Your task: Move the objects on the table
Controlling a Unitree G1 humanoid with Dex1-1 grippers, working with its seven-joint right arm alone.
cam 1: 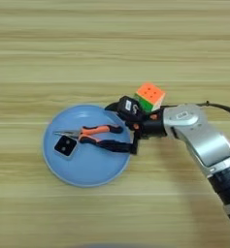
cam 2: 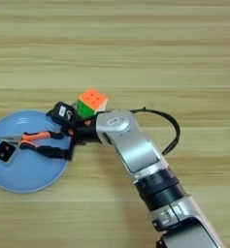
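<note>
Your wooden table (cam 1: 111,43) fills the frame. The blue plate (cam 1: 94,172), left of centre, holds the needle-nose pliers (cam 1: 94,138) and small black block (cam 1: 65,146). The puzzle cube (cam 1: 150,96) sits just beyond its upper-right rim. Your right gripper (cam 1: 132,138) reaches the pliers' handle ends; its grip open.

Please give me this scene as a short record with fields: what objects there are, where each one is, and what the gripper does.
surface: wooden table
plate: round blue plate, left of centre
pliers: pliers with orange-and-black handles lie on the plate, tips pointing left, handles toward the right rim
block: small black block with two white dots, on the plate, just below the pliers' jaws
cube: puzzle cube, orange top and green side, on the table beyond the plate's right rim
gripper: right gripper at the pliers' handle ends; fingers open
</note>
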